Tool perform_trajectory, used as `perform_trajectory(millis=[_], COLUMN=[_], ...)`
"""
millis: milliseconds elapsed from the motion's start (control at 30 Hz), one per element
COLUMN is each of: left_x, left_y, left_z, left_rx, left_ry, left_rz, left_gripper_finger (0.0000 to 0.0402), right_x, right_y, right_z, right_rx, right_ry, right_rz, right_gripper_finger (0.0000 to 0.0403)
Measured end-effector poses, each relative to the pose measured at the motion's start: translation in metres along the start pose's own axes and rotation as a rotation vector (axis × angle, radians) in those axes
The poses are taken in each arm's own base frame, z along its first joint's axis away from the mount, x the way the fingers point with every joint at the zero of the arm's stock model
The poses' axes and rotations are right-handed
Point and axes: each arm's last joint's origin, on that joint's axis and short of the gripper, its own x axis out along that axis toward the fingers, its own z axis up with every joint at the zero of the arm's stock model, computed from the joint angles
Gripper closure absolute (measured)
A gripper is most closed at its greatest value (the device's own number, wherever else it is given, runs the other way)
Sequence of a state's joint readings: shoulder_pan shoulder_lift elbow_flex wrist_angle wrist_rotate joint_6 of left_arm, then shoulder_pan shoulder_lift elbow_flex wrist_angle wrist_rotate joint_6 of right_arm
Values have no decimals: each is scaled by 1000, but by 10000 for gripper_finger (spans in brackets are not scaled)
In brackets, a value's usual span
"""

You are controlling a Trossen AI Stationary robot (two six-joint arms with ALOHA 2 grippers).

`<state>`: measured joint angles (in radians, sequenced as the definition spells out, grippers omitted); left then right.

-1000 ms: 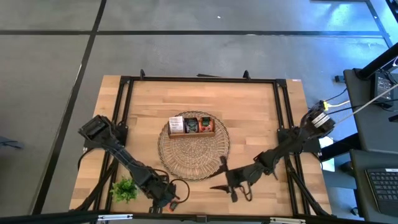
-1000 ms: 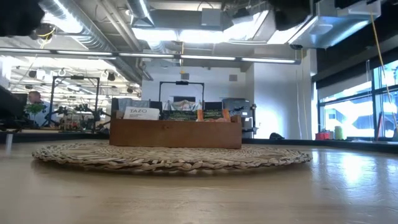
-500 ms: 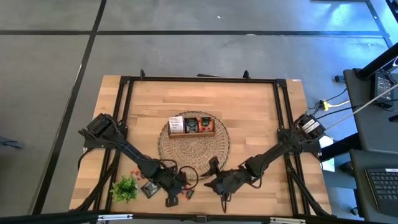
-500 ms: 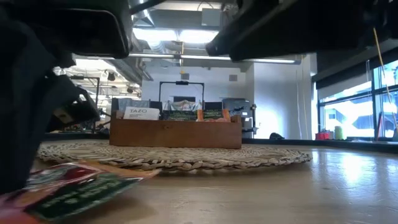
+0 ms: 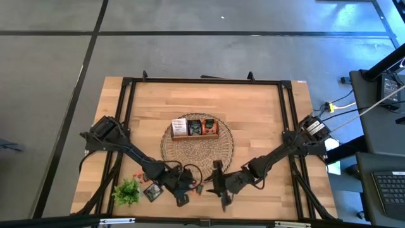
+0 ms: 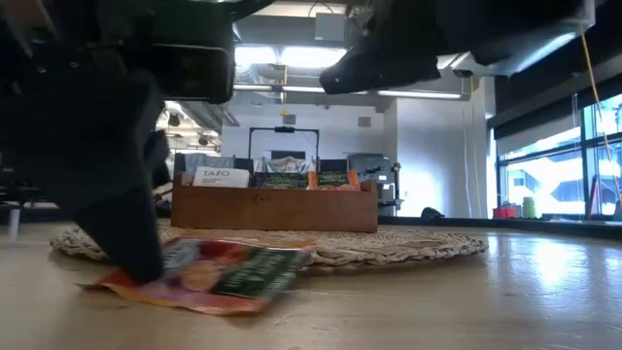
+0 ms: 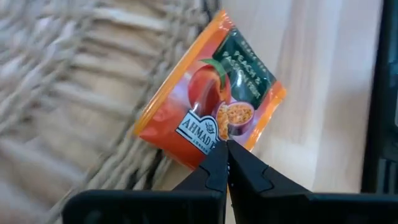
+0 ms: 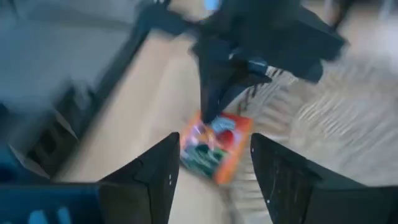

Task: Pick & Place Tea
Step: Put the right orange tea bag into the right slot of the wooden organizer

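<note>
The left gripper (image 7: pixel 225 163) is pinched narrow on one edge of an orange peach tea sachet (image 7: pixel 210 93), which is held just off the table (image 5: pixel 266 120) near its front edge, beside the rim of the round wicker mat (image 5: pixel 202 161). The right gripper (image 8: pixel 211 168) hovers just beside it with its fingers about half open and holding nothing. More sachets (image 5: pixel 195 126) stand in the wooden tray (image 6: pixel 274 209) on the mat's far side, and another sachet (image 5: pixel 150 192) lies beside the green sprig (image 5: pixel 126 192) toward the front-left corner.

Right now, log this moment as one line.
left gripper: shut on orange sachet by mat | right gripper: open, facing it
</note>
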<state>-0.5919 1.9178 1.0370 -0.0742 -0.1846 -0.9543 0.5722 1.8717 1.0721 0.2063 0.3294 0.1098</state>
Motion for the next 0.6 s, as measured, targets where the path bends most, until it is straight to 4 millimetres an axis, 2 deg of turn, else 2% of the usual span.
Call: perform_trajectory(millis=[133, 233, 400, 600], left_x=[11, 22, 33, 34], left_y=[-4, -6, -6, -7], left_z=[0, -1, -4, -3], left_rx=[17, 12, -2, -5], left_ry=[-40, -68, -91, -146], left_rz=[-59, -96, -121, -111], left_gripper_finger=[400, 400, 400, 400], right_x=[2, 3, 1, -6], right_y=[-6, -9, -9, 12], right_z=[1, -3, -19, -27], right_rx=[444, 669, 904, 1066], right_ry=[10, 63, 232, 311], right_rz=[46, 22, -23, -30], right_gripper_finger=[205, 205, 205, 205])
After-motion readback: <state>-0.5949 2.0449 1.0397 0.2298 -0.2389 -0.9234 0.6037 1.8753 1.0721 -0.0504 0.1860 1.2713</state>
